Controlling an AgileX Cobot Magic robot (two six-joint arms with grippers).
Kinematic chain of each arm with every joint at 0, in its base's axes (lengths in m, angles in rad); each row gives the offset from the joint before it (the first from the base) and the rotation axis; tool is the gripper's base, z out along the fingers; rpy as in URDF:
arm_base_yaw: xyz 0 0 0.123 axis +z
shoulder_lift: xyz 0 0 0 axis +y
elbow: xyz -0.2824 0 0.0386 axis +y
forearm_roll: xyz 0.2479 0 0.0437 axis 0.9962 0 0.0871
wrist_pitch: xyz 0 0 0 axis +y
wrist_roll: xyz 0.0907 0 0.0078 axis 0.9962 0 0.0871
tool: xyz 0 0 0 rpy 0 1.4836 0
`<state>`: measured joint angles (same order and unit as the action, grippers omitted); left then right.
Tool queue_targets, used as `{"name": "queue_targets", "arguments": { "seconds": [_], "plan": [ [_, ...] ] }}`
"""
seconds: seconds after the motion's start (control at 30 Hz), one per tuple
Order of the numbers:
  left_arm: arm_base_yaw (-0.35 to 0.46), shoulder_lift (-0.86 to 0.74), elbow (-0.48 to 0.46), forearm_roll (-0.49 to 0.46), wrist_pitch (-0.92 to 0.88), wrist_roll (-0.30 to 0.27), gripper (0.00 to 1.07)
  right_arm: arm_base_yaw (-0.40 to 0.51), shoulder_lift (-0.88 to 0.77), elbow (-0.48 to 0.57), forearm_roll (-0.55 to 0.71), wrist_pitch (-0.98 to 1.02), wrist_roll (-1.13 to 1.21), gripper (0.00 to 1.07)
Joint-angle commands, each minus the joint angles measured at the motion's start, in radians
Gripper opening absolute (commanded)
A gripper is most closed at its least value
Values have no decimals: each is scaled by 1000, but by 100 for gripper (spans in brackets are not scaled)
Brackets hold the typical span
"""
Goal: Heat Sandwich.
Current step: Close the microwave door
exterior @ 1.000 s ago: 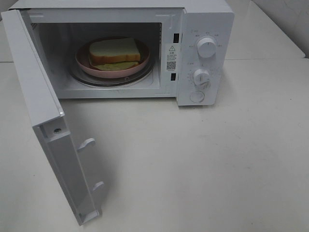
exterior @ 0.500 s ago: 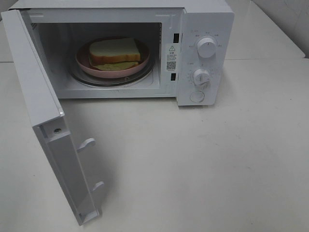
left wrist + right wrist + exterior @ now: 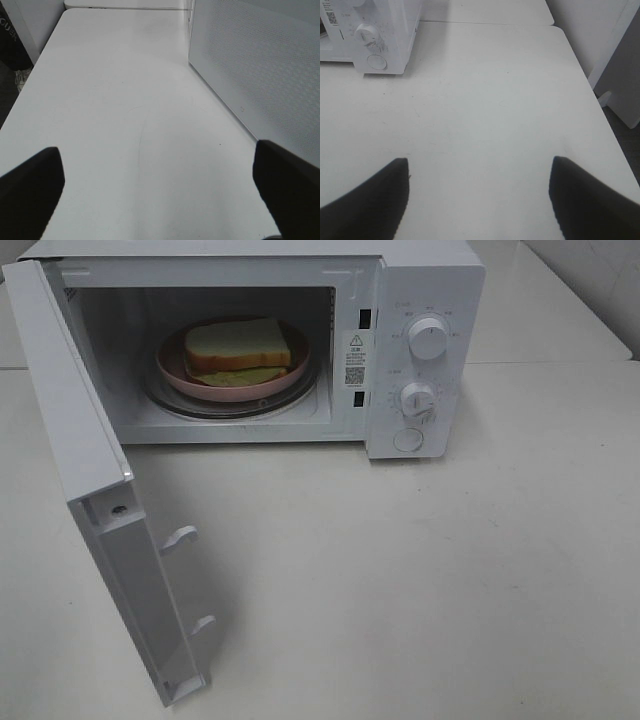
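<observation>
The sandwich [image 3: 238, 348], white bread with a tan crust and a greenish layer, lies on a pink plate [image 3: 172, 366] inside the open white microwave [image 3: 425, 270]. The microwave door [image 3: 90, 475] swings out wide to the left. Neither arm shows in the exterior high view. In the left wrist view my left gripper [image 3: 159, 172] is open above bare table, with the door's perforated outer face [image 3: 260, 65] beside it. My right gripper [image 3: 479, 192] is open over bare table too, well clear of the microwave's control panel [image 3: 372, 37].
The microwave panel carries two dials [image 3: 428, 338] and a round button [image 3: 408, 440]. A white table [image 3: 420, 580] stretches in front of the microwave. In the right wrist view the table edge [image 3: 600, 120] and a white object [image 3: 625, 80] on the floor beyond it show.
</observation>
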<state>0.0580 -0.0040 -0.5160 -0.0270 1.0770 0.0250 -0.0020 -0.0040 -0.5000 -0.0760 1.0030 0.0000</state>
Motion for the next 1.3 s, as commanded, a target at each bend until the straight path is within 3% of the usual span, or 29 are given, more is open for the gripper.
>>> {"name": "queue_targets", "arguments": {
  "seconds": [0.03, 0.27, 0.4, 0.5, 0.53, 0.57, 0.67, 0.7, 0.73, 0.8, 0.83, 0.87, 0.93, 1.17, 1.3],
  "plan": [
    [-6, -8, -10, -5, -14, -4, 98, -8, -25, 2, 4, -7, 0, 75],
    [-6, 75, -57, -5, -29, -2, 97, -8, -25, 2, 4, -7, 0, 75],
    [-6, 133, -57, -5, -34, -3, 92, -8, -25, 2, 4, -7, 0, 75],
    [-6, 204, -57, -24, -78, -3, 73, -8, -25, 2, 4, -7, 0, 75],
    [-6, 204, -57, -24, -78, -3, 73, -8, -25, 2, 4, -7, 0, 75],
    [-6, 226, -57, -37, -115, -2, 62, -8, -25, 2, 4, -7, 0, 75],
    [-6, 261, -57, -41, -178, -2, 44, -8, -25, 2, 4, -7, 0, 75],
    [-6, 261, -57, -41, -178, -2, 44, -8, -25, 2, 4, -7, 0, 75],
    [-6, 289, -57, -37, -227, -2, 34, -8, -25, 2, 4, -7, 0, 75],
    [-6, 323, -57, -37, -267, -2, 22, -8, -25, 2, 4, -7, 0, 75],
    [-6, 323, -57, -37, -267, -2, 22, -8, -25, 2, 4, -7, 0, 75],
    [-6, 356, -57, -37, -305, -2, 12, -8, -25, 2, 4, -7, 0, 75],
    [-6, 394, -57, -35, -347, -2, 0, -8, -25, 2, 4, -7, 0, 75],
    [-6, 519, -53, -34, -516, -1, 0, -8, -25, 2, 4, -7, 0, 75],
    [-6, 583, 4, -37, -670, 12, 0, -8, -25, 2, 4, -7, 0, 75]
  ]
}}
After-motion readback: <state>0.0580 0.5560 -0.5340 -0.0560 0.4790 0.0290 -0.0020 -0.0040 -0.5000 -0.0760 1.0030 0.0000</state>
